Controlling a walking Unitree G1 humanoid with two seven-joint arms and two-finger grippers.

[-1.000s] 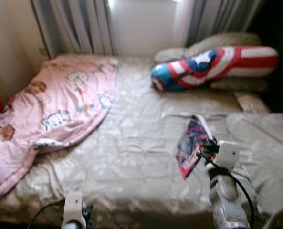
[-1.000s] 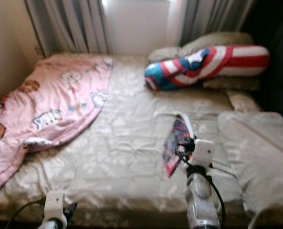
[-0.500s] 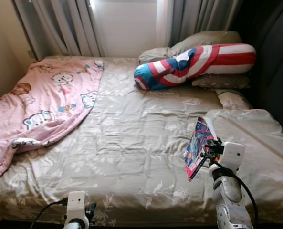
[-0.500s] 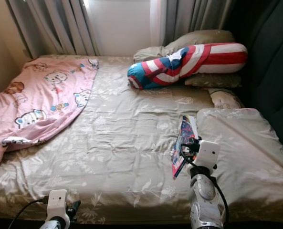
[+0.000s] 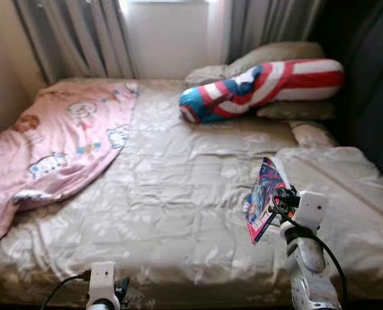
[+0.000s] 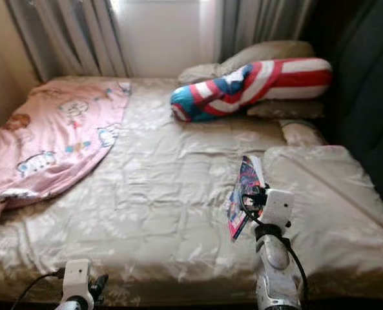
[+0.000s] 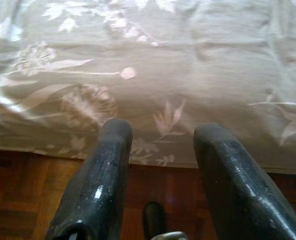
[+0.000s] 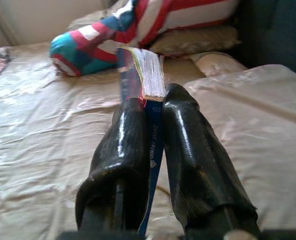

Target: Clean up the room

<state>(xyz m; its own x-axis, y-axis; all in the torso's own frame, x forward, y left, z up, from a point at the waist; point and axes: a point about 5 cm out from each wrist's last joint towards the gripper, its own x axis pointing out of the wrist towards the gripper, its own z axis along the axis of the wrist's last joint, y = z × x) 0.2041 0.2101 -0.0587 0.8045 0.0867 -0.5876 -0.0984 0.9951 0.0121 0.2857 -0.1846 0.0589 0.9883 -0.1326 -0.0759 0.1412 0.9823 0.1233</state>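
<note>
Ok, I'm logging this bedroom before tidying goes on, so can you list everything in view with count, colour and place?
Bed: one, beige floral cover, taking up most of the head views.
Blanket: one, pink with cartoon prints, crumpled on the bed's left side.
Bolster: one, red, white and blue stripes with a star, lying across the head of the bed.
Pillows: at least two, beige, behind and under the bolster.
Folded duvet: one, beige, on the bed's right side.
Curtains: grey, flanking the bright window.
Floor: reddish wood parquet, below the bed edge.
Book: one, colourful cover, held upright above the bed.
Right gripper: shut on the book.
Left gripper: open, low by the bed's near edge.
</note>
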